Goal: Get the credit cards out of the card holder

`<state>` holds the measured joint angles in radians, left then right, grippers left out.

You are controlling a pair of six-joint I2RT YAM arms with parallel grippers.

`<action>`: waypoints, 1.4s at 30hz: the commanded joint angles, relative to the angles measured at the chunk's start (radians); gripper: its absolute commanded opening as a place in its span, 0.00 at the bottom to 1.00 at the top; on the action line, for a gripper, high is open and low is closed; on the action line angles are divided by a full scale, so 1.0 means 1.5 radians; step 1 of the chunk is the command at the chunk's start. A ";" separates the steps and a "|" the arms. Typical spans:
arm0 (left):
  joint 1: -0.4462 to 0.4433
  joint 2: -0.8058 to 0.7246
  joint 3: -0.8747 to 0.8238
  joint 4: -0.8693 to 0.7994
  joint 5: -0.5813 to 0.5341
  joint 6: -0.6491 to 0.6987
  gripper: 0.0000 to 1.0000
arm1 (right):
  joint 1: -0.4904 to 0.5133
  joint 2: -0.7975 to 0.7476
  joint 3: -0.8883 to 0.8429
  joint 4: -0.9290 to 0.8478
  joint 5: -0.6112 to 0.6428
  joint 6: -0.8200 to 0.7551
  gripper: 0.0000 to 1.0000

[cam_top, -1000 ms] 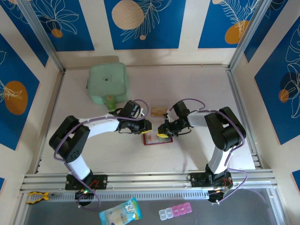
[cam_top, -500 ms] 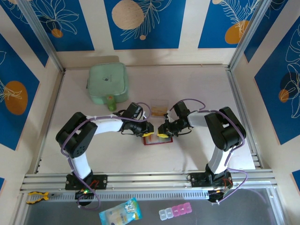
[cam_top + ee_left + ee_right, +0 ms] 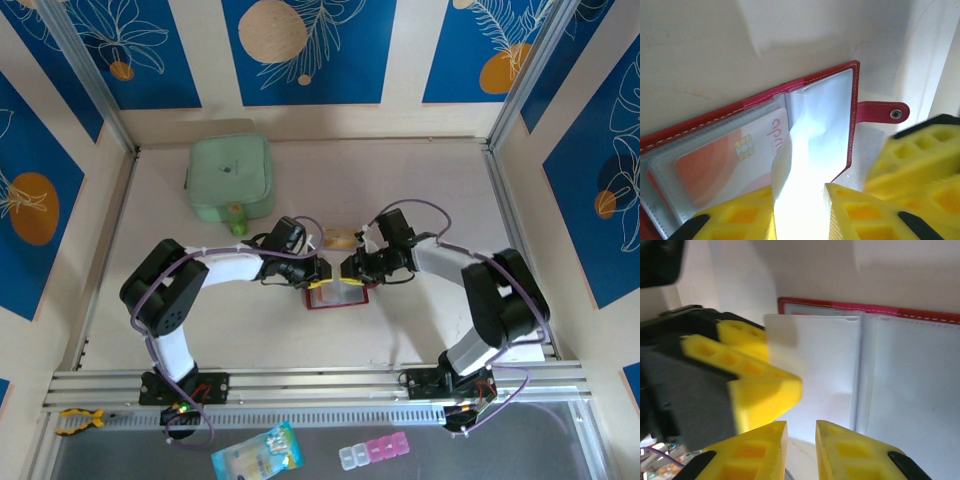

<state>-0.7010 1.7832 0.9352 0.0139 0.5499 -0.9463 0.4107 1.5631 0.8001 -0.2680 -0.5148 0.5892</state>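
The card holder [image 3: 338,296] is being kept open and flat on the table [image 3: 420,190], near its middle and between the two arms. A whitish card [image 3: 735,160] with orange-red marks and a chip is being carried flat inside one of the holder's clear pockets, on the left leaf as the left wrist view shows it. A clear sleeve [image 3: 802,160] is being lifted off the leaves and held upright between the fingers of the left gripper [image 3: 797,194], which are being kept narrow on it. The snap tab [image 3: 882,111] is being left sticking out past the holder's red edge, over the table. The right gripper [image 3: 800,426] is being held just beside the left one, over the holder's far part, with its fingers set narrowly apart. Whether the sleeve's edge is being pinched by them cannot be told. A tan card [image 3: 338,238] is being left lying on the table just beyond the two grippers, apart from the holder. A mint-green pouch [image 3: 230,178] is being left well apart from all of this, toward the far left of the table.
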 commanded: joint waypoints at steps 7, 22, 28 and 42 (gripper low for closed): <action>-0.030 -0.006 0.068 -0.016 0.015 -0.010 0.31 | -0.028 -0.086 0.032 -0.153 0.111 -0.038 0.23; -0.073 0.080 0.148 -0.009 0.024 -0.010 0.38 | -0.061 -0.134 0.020 -0.196 0.137 -0.041 0.27; -0.082 0.110 0.163 0.002 0.032 -0.011 0.38 | -0.074 -0.143 0.014 -0.197 0.131 -0.039 0.28; -0.072 0.049 0.121 -0.047 -0.013 0.028 0.36 | -0.055 -0.114 0.005 -0.160 0.094 -0.021 0.26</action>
<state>-0.8158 1.9240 1.1404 -0.0162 0.5587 -0.9417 0.3122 1.3727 0.8215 -0.5209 -0.3351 0.5480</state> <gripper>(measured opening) 0.366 0.262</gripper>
